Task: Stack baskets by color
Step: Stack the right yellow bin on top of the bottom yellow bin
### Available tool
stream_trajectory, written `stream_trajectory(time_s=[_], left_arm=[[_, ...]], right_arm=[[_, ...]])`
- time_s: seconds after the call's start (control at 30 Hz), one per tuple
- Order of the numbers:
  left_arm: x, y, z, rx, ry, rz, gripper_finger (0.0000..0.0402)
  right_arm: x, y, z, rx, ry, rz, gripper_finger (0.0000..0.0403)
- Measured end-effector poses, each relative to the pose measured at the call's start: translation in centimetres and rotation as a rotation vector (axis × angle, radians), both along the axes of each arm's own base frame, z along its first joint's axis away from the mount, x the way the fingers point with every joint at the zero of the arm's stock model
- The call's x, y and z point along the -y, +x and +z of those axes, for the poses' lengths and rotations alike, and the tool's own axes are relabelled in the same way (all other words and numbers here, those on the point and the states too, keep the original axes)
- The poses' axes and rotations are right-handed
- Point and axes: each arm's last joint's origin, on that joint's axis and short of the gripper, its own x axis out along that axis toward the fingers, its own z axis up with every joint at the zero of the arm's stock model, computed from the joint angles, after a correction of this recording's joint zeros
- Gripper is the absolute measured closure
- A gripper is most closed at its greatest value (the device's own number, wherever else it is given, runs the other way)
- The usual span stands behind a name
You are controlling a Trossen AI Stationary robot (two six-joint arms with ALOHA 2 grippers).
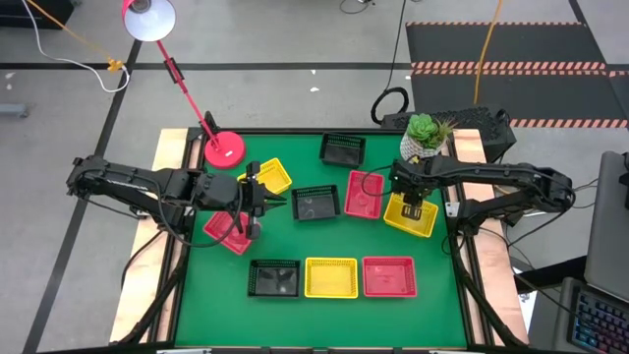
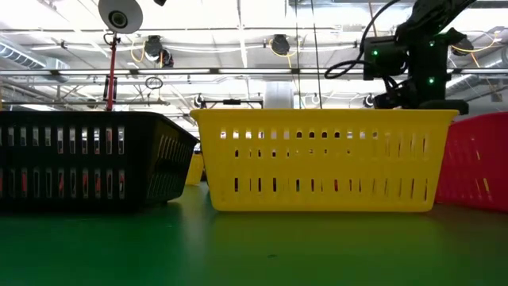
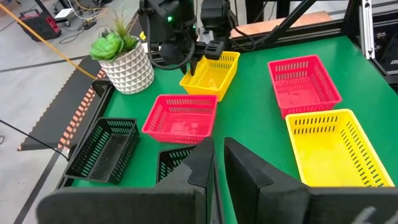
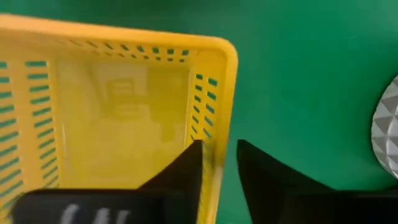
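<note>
- Right wrist view: yellow basket (image 4: 118, 112) cut off at frame edge.
- Low view: red basket (image 2: 476, 159) cropped; left end effector not visible.
</note>
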Motion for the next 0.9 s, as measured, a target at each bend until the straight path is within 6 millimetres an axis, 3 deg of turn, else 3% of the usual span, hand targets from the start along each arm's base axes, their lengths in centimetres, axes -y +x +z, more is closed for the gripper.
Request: stream_trajectory(time_s=[0.13, 0.37, 0.6, 0.9], left_arm=[[0.0, 0.0, 0.0, 0.0, -0.002, 0.001, 0.036], [0.0, 0.0, 0.0, 0.0, -0.002, 0.001, 0.036], [0.0, 0.0, 0.0, 0.0, 0.004, -0.001, 0.036], [0.0, 0.0, 0.0, 0.0, 0.002, -0.001, 0.036]], right_arm=[[0.0, 0.0, 0.0, 0.006, 0.014, 0.005, 0.0388], [-0.1, 0.1, 0.7, 0.012, 0.053, -0.021, 0.0392], [-0.5, 1.2, 4.9, 0.054, 0.075, -0.098, 0.0397], [-2.8, 2.9, 11.6, 0.191, 0.062, -0.084, 0.0399]])
